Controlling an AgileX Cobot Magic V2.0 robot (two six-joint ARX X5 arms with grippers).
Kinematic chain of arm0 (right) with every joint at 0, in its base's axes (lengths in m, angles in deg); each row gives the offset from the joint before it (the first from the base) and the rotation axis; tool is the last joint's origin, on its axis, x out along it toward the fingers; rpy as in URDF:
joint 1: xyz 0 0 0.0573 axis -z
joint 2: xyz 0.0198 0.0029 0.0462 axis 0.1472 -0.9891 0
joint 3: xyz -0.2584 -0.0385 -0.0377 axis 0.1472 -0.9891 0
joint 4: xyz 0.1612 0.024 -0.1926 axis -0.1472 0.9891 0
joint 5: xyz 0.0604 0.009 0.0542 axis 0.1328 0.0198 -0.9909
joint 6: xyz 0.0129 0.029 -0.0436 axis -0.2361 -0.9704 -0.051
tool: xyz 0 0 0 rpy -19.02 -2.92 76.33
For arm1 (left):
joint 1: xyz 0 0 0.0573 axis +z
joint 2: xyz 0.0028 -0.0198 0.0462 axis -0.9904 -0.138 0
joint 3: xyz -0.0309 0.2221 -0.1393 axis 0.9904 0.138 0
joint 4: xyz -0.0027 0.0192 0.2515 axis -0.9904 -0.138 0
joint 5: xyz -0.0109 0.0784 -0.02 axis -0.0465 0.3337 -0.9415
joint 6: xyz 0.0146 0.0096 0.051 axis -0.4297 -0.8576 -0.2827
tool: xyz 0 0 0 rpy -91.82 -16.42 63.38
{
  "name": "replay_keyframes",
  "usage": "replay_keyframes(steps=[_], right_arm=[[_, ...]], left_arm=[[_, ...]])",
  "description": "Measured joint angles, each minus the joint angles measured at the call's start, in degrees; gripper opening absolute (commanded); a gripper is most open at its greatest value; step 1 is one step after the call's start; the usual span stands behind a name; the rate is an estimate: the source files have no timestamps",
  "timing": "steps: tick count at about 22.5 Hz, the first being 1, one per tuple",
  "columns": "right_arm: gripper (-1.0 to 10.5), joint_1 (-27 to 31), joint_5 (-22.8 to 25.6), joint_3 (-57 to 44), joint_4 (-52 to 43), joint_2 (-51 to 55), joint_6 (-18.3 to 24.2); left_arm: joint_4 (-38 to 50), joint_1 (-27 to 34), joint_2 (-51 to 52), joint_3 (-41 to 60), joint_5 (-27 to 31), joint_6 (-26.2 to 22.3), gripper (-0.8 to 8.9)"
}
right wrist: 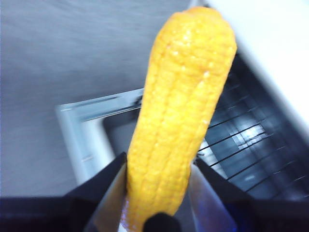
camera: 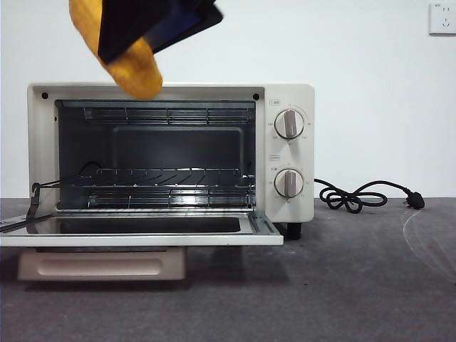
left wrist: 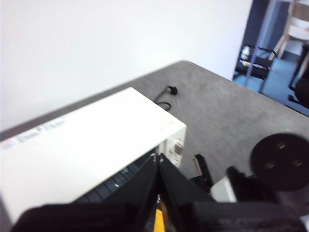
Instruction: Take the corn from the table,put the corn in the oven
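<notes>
The corn (camera: 135, 71), a glossy yellow-orange cob, hangs tilted above the oven's (camera: 303, 164) top left edge, with my right gripper (camera: 146, 32) shut on it. The right wrist view shows the corn (right wrist: 181, 121) large between the jaws of the right gripper (right wrist: 159, 181), its rounded end over the open door (right wrist: 77, 130) and the dark cavity. The oven door (camera: 142, 239) lies folded down flat, and a wire rack (camera: 171, 178) sits inside. My left gripper (left wrist: 158, 162) hovers above the oven's white top (left wrist: 87, 140) with its jaws meeting at the tips.
The oven's black cord (camera: 356, 196) coils on the grey table (camera: 356, 285) to its right and also shows as the cord (left wrist: 166, 96) in the left wrist view. A wall socket (camera: 442, 18) sits at the top right. Part of the other arm (left wrist: 280, 162) is close to the left gripper.
</notes>
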Motion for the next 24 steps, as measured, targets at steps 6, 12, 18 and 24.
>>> replay_keyframes(steps=[6,12,18,24], right_arm=[[-0.1,-0.2,9.9,0.7,-6.9,-7.7,9.9],[-0.1,-0.2,16.4,0.7,-11.8,-13.6,20.2],[-0.1,-0.1,20.6,0.7,-21.2,-17.7,27.8],[-0.1,0.2,22.6,1.4,-25.6,-21.6,33.6]], left_arm=[[0.0,0.0,3.8,0.0,3.5,0.0,-0.06],[-0.8,0.0,5.4,-0.3,5.0,0.0,-0.06],[-1.1,0.0,4.9,-0.3,5.1,0.0,-0.06],[-1.1,0.0,4.9,-0.3,5.1,-0.1,-0.06]])
